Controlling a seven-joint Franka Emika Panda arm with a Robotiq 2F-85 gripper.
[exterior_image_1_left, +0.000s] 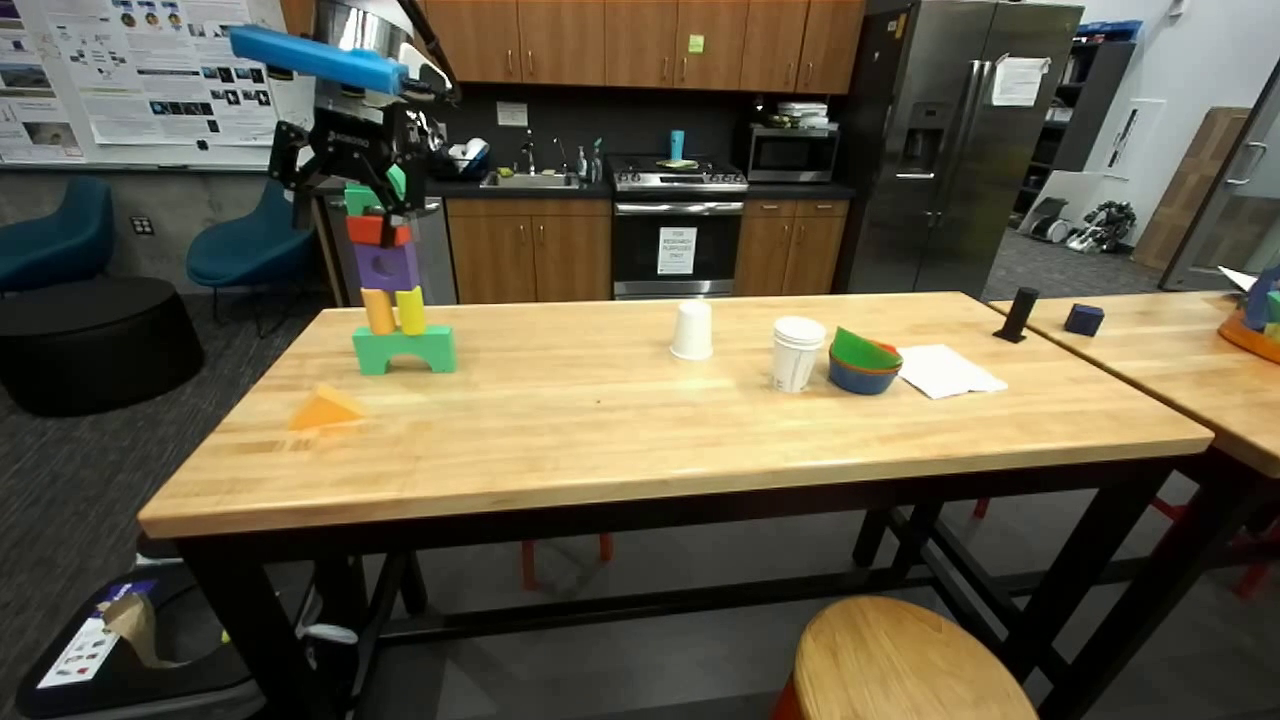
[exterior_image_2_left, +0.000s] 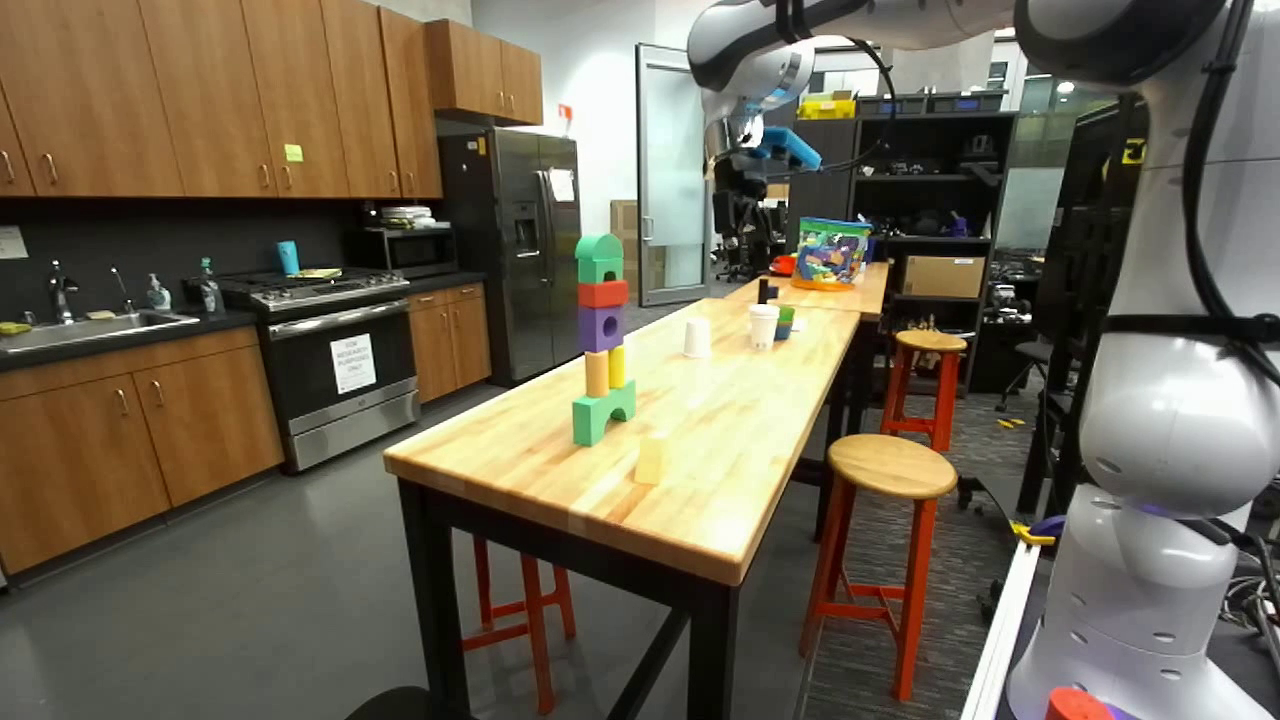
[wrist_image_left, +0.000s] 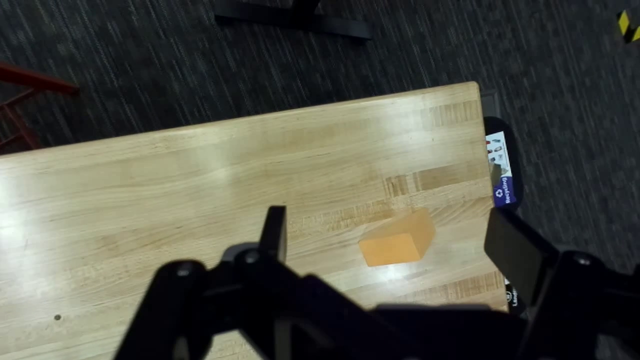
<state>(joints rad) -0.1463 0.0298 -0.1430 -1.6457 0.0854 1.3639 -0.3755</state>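
My gripper (exterior_image_1_left: 345, 222) is open and empty, high above the table end. It also shows in an exterior view (exterior_image_2_left: 746, 238). In the wrist view its fingers (wrist_image_left: 387, 225) are wide apart, with an orange wedge block (wrist_image_left: 395, 245) on the table far below between them. The wedge also shows in both exterior views (exterior_image_1_left: 326, 408) (exterior_image_2_left: 650, 460). A block tower stands beside the wedge: green arch base (exterior_image_1_left: 405, 350), orange pillar (exterior_image_2_left: 597, 374), yellow pillar (exterior_image_1_left: 411, 311), purple block (exterior_image_2_left: 601, 328), red block (exterior_image_2_left: 603, 294), green pieces (exterior_image_2_left: 600, 262) on top. The gripper partly hides the tower's top in an exterior view.
On the wooden table (exterior_image_1_left: 560, 430) are an upside-down white cup (exterior_image_1_left: 692, 331), stacked white cups (exterior_image_1_left: 796, 354), nested coloured bowls (exterior_image_1_left: 862, 362), white paper (exterior_image_1_left: 948, 371) and a black post (exterior_image_1_left: 1018, 315). A second table holds a blue block (exterior_image_1_left: 1084, 320). Stools (exterior_image_2_left: 890, 468) stand alongside.
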